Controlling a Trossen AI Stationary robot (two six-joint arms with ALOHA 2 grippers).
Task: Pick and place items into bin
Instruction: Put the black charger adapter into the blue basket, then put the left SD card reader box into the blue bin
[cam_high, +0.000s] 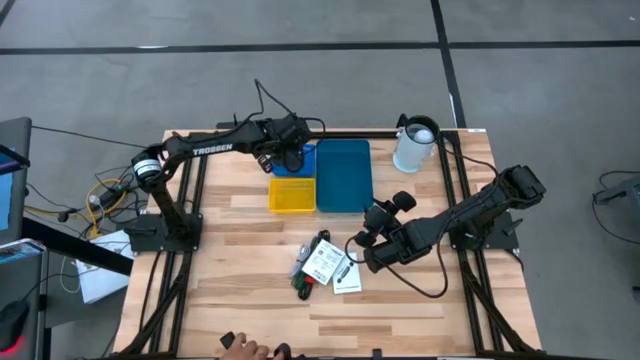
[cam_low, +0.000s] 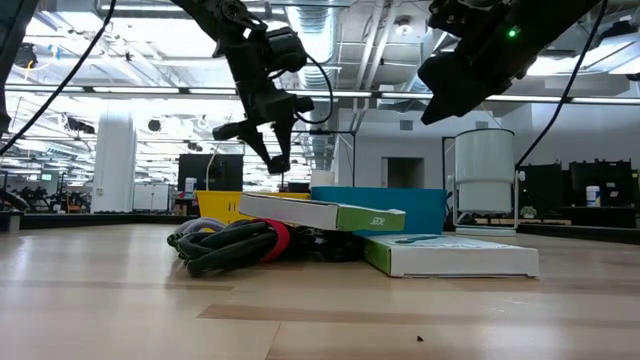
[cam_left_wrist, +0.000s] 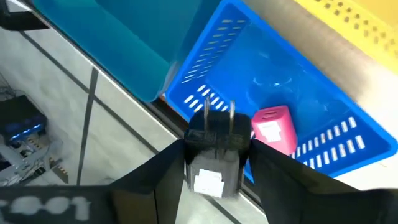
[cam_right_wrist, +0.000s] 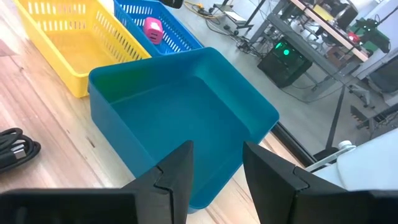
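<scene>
My left gripper (cam_left_wrist: 217, 158) hangs over the blue basket (cam_left_wrist: 311, 81) at the table's far side and is shut on a black plug adapter (cam_left_wrist: 214, 168). A pink piece (cam_left_wrist: 273, 127) lies on the basket's floor. My right gripper (cam_right_wrist: 217, 165) is open and holds nothing. It hovers at the near edge of the teal bin (cam_right_wrist: 186, 106), right of the pile. That pile (cam_high: 322, 265) lies mid-table: white boxes with green edges (cam_low: 320, 212) resting on coiled dark cables (cam_low: 235, 245). My left gripper pinches the black plug adapter by its body (cam_left_wrist: 211, 177) between the two fingers, coming from above. The adapter's two metal prongs (cam_left_wrist: 217, 115) stick out past the fingertips toward the basket. It is lifted clear, above the blue basket's floor.
A yellow basket (cam_high: 291, 196) sits just near of the blue one (cam_high: 303, 161), with the teal bin (cam_high: 343, 175) to their right. A white jug (cam_high: 414, 145) stands at the far right corner. A hand (cam_high: 248, 348) shows at the table's near edge.
</scene>
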